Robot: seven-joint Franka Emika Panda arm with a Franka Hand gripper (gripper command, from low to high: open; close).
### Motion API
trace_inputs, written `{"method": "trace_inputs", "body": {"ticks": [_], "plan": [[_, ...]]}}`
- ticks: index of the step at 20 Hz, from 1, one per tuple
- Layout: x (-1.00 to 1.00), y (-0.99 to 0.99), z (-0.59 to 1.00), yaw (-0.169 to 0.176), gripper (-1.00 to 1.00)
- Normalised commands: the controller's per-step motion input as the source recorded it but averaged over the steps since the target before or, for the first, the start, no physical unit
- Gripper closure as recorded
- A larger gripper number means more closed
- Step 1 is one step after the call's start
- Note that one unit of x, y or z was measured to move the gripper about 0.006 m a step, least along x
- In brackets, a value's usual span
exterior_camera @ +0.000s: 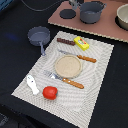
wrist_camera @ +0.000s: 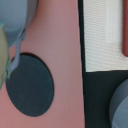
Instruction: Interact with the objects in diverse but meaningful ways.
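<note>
1. Grey pot [exterior_camera: 91, 12] stands on the pinkish-brown board [exterior_camera: 107, 26] at the far side of the counter, beside a dark round disc [exterior_camera: 66, 14] that lies flat on the same board.
2. The rest of the toy items lie on the pale woven mat [exterior_camera: 95, 65], except the grey frying pan [exterior_camera: 39, 35] just off the mat's far corner on the exterior view's left: brown sausage [exterior_camera: 65, 41] and yellow packet [exterior_camera: 82, 43] side by side, red tomato [exterior_camera: 49, 92] and the white fish-like piece [exterior_camera: 32, 84] near the front edge. The tan plate [exterior_camera: 67, 65] sits between the fork [exterior_camera: 64, 79] and knife [exterior_camera: 77, 56].
3. The hand does not show clearly in either view; I cannot tell how far open it is or whether it holds anything.
4. The wrist view looks down on the board edge, with the dark disc [wrist_camera: 29, 86] close below, a strip of mat [wrist_camera: 102, 35] and the sausage end [wrist_camera: 125, 30] to one side, and a grey rounded shape at the frame's corner, likely the pan.
5. Judging by that, the hand hovers above the board's edge by the disc, so the pot is the nearest item. The sausage's long axis runs roughly parallel to the mat's far edge, so grasping it would call for the hand closing across that axis.
</note>
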Motion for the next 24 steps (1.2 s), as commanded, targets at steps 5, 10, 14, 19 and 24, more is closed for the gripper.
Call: {"method": "trace_inputs", "body": {"ticks": [5, 10, 14, 19, 24], "plan": [[0.62, 0.32, 0.02, -0.107, -1.00], [0.70, 0.31, 0.06, -0.093, -1.00], [0.81, 0.40, 0.22, -0.035, -1.00], [0.85, 0.58, 0.33, 0.000, -1.00], [0.72, 0.34, 0.15, 0.000, -1.00]]}}
